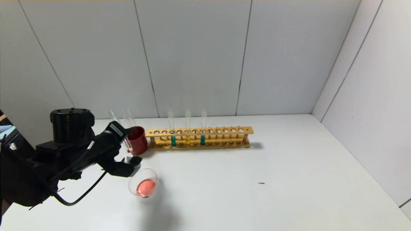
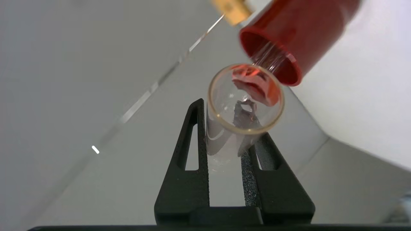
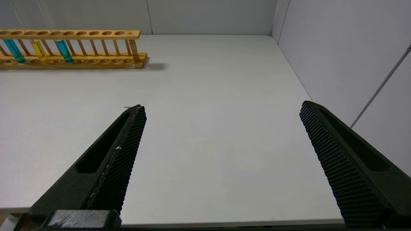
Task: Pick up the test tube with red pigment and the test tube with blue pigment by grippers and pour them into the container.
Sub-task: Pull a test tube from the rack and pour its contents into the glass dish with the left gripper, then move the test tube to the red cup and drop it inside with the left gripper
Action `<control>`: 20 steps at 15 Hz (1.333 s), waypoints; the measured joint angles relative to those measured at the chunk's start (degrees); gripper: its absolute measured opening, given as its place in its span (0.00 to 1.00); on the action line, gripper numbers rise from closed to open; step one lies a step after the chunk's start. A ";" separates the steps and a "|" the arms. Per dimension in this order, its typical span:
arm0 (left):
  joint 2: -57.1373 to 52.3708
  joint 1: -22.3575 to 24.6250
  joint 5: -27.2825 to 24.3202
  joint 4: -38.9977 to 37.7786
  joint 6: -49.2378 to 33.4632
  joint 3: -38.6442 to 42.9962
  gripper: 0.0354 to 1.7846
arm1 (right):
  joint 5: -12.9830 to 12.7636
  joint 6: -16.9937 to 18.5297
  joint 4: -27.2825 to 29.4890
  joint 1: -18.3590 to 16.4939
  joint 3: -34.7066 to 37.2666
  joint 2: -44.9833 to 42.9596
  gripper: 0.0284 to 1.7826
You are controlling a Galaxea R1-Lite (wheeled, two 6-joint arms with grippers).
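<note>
My left gripper is shut on a clear test tube, the test tube with red pigment, which leans up to the left beside the dark red cup. In the left wrist view the tube sits between the fingers, mouth toward the camera, with a red tint in the glass, and my left gripper is close to the cup. The container lies just below the gripper and holds pink-red liquid. Two test tubes with blue pigment stand in the rack. My right gripper is open and empty above the table's near right part.
The wooden rack stands at the back and also holds a yellow tube. Empty tubes stand in the red cup. A small dark speck lies on the table. Walls close the back and right.
</note>
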 joint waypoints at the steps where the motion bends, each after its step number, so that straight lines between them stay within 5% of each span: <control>1: -1.05 0.00 1.63 -2.21 -7.08 0.05 0.17 | 0.00 0.00 0.00 0.00 0.00 0.00 0.98; 6: -8.85 -0.02 20.71 -6.07 -47.30 -1.16 0.17 | 0.00 0.00 0.00 0.00 0.00 0.00 0.98; 9: -12.32 0.11 24.20 -0.99 -73.09 -2.15 0.17 | 0.00 0.00 0.00 0.00 0.00 0.00 0.98; 12: -13.90 2.32 13.59 3.54 -95.23 -2.86 0.17 | 0.02 0.00 0.00 0.00 0.00 0.00 0.98; 16: -12.29 8.39 -5.96 4.05 -114.29 -3.08 0.17 | 0.00 0.00 0.00 0.00 0.00 0.00 0.98; 20: -7.14 10.18 -10.41 1.57 -118.42 -5.01 0.17 | -0.02 0.00 0.00 0.00 0.00 0.00 0.98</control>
